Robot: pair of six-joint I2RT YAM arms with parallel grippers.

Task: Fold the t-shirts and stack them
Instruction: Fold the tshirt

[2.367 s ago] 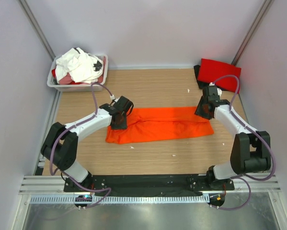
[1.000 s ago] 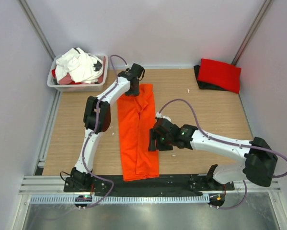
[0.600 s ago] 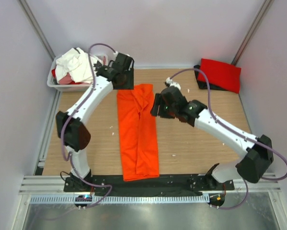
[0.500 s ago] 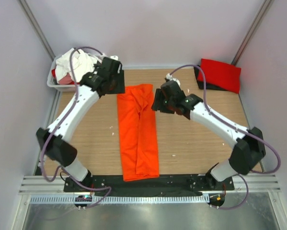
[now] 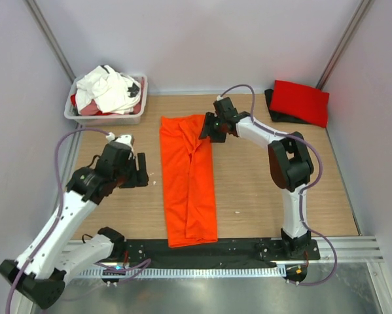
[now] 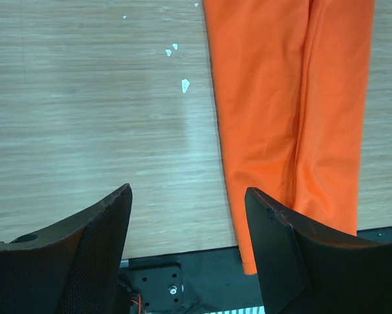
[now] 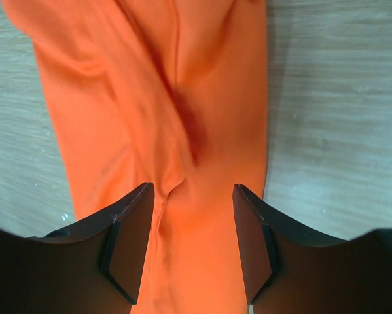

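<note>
the orange t-shirt (image 5: 188,180) lies flat on the wooden desk (image 5: 267,190), in the middle of the frame. it is folded into one long thin strip that runs from the bottom of the desk up near the top. its low end lies a little over the black bar at the near edge. the cloth is bright and plain. a fold line runs down its length, and there are soft wrinkles at the top end.

at the middle left, the left end effector (image 5: 138,175) hangs over bare desk, near the strip's left edge. its fingers (image 6: 97,255) stand wide apart and hold nothing.

higher up, the right end effector (image 5: 205,129) is over the top right part of the strip. its fingers (image 7: 127,242) stand part way apart, with orange cloth showing between them. nothing looks pinched. i cannot tell if the tips touch the cloth.

at the upper left sits one white tub (image 5: 104,118). white t-shirts (image 5: 107,88) are heaped in it, too jumbled to count, with a bit of red and black cloth peeking out. at the upper right, one folded red t-shirt (image 5: 302,101) lies on one black t-shirt (image 5: 271,104).

so there is one orange, one red and one black shirt, one tub and two arms.
</note>
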